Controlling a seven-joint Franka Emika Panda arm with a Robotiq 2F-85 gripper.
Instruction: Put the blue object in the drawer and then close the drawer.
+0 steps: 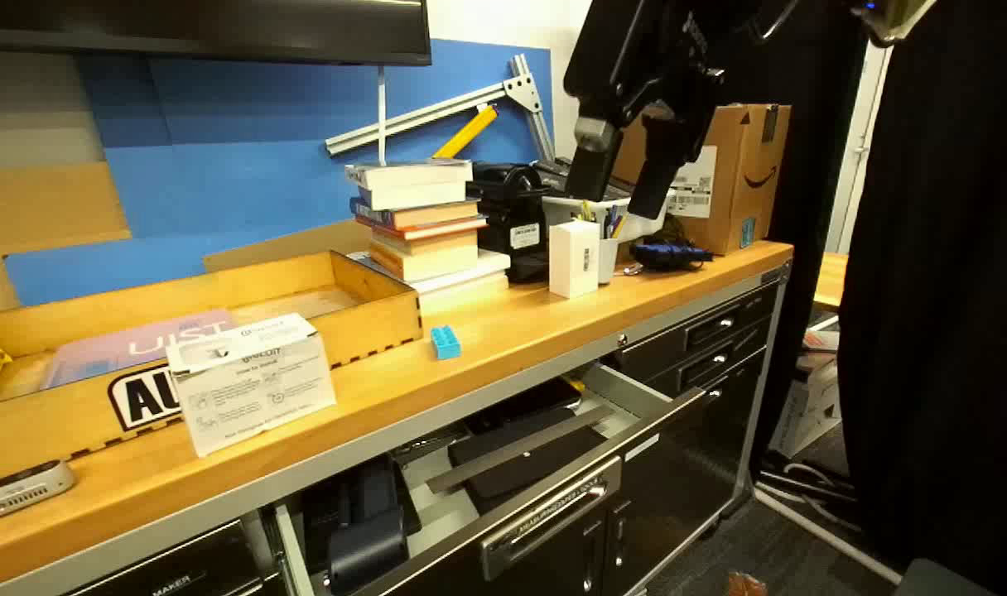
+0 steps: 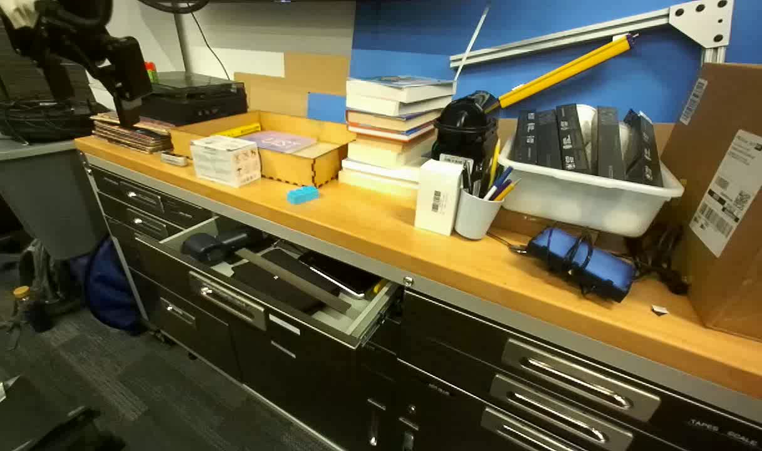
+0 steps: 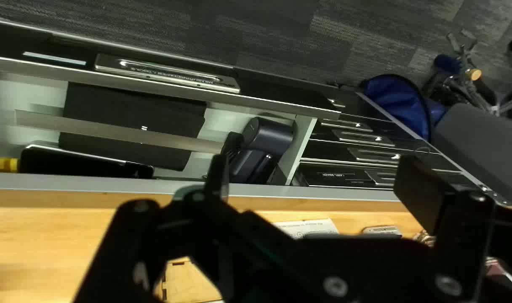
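The blue object is a tiny light-blue block (image 1: 445,342) on the wooden worktop, beside the wooden tray's corner; it shows in both exterior views (image 2: 302,195). In the wrist view it does not show. The drawer (image 1: 553,520) is pulled open below the worktop, also in an exterior view (image 2: 230,302) and the wrist view (image 3: 167,75). Dark flat items, a long metal bar and a dark navy device lie in it. My gripper (image 1: 619,186) is raised above the worktop, apart from block and drawer. Its fingers are spread with nothing between them (image 3: 315,172); it also shows in an exterior view (image 2: 96,103).
A wooden tray (image 1: 377,331) and a printed white box (image 1: 255,389) stand near the block. A stack of books (image 1: 425,219), a small white box (image 1: 573,258), a pen cup (image 2: 476,216), a white bin (image 2: 581,203) and a cardboard box (image 2: 732,207) stand along the worktop.
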